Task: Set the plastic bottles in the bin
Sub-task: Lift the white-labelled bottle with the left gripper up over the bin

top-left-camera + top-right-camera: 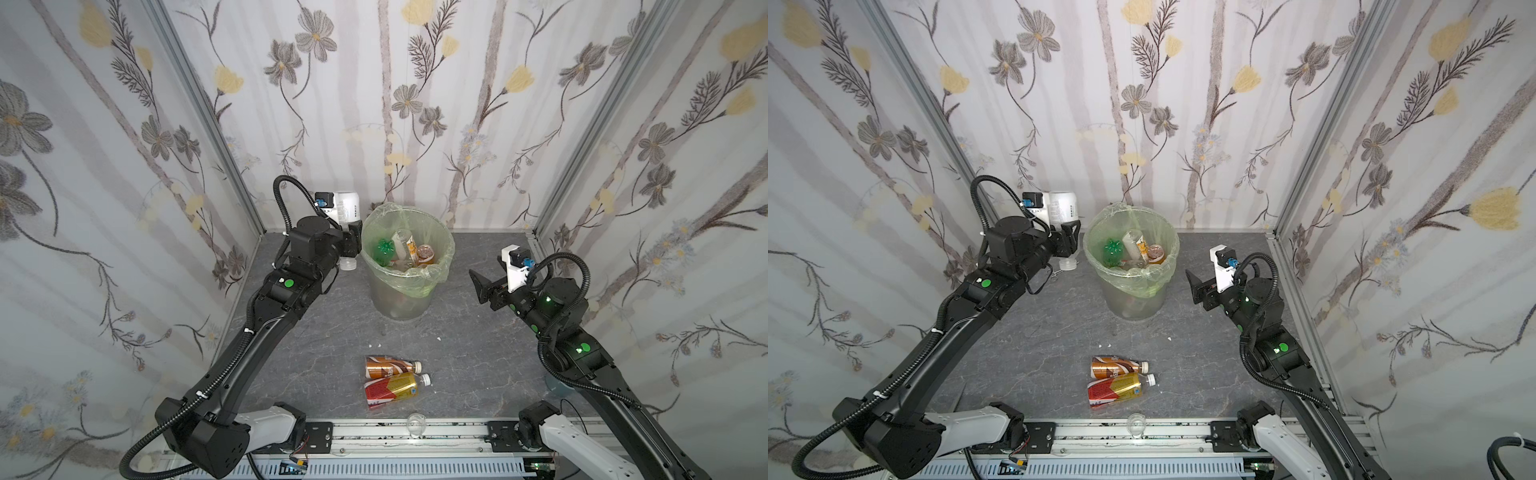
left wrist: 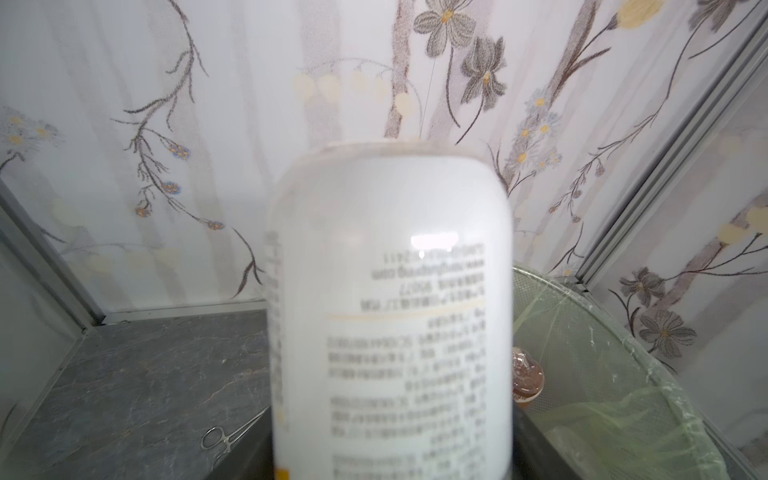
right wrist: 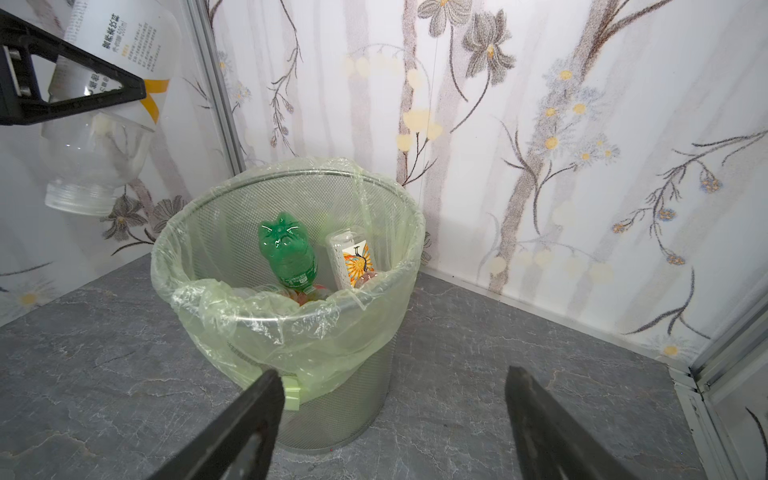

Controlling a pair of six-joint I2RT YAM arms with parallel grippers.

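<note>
White bottle (image 2: 390, 311) inverted, clamped in my left gripper (image 1: 349, 241), frame centre-left, beside bin (image 1: 399, 299) rim; carry over mouth before letting go. Right gripper (image 3: 392, 374) agape, empty.

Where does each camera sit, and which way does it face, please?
Both top views: high over the front rail, looking down on bin, brown bottle, red-gold bottle, both arms.
Left wrist: faces the back wall; the held white-labelled bottle fills it, left gripper barely visible.
Right wrist: faces the bin; open right gripper frames it.
All share the bin.
</note>
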